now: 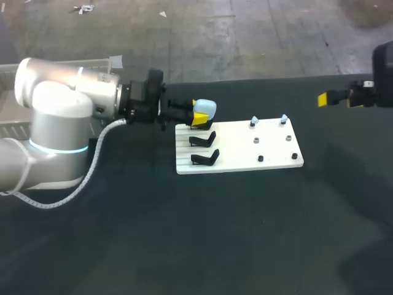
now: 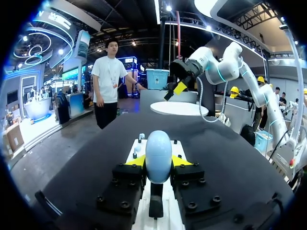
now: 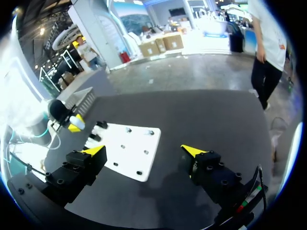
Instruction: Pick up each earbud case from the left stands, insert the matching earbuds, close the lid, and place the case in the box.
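Early stage: left hand [image 2: 158, 162] clamped on pale blue case [image 2: 158, 146] at far stand [image 2: 156, 207], board [image 1: 276, 161] left side; two near stands [image 1: 203, 140] bare; earbuds [image 1: 253, 121] at board's far right, uninserted; right hand [image 3: 145, 150] wide, far right

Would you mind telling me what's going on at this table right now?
The left gripper is shut on the pale blue earbud case, its yellow fingertips against both sides, with the case at the far stand of the white board. The two nearer stands are empty. Two small pale earbuds stand on pegs at the board's other end. The right gripper hangs open above the table's right side, away from the board, holding nothing.
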Robot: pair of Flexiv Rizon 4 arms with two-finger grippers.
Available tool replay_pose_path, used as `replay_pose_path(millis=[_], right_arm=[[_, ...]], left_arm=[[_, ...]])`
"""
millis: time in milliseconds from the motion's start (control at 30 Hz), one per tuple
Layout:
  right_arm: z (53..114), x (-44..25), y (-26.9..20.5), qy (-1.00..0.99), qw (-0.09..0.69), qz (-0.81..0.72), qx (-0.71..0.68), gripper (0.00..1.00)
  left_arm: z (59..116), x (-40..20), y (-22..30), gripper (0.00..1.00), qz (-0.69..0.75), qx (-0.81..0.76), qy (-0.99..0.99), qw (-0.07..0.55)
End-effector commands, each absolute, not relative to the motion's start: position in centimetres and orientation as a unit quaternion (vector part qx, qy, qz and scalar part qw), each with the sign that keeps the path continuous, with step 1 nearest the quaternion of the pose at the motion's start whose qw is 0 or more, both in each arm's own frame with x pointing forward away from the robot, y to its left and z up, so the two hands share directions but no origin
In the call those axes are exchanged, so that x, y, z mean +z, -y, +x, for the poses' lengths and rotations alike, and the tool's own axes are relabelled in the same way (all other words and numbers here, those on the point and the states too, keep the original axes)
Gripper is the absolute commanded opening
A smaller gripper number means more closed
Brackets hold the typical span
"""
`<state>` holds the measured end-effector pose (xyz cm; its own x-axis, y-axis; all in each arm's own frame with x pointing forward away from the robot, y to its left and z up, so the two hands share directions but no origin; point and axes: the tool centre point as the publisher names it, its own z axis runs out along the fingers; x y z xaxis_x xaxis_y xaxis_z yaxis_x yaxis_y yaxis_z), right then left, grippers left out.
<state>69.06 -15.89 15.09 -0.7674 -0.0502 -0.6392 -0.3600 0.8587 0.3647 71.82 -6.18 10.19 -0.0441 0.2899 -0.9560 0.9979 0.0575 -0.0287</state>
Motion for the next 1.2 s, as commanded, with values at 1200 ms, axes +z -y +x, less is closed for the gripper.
replay_pose_path(millis=[1200], right_arm=[[71.5,13.3,3.1,-0.887,0.267,-0.222,0.304,1.00]], left_arm=[[70.8,11.6,15.4,0.00,0.571,-0.431,-0.547,0.433]])
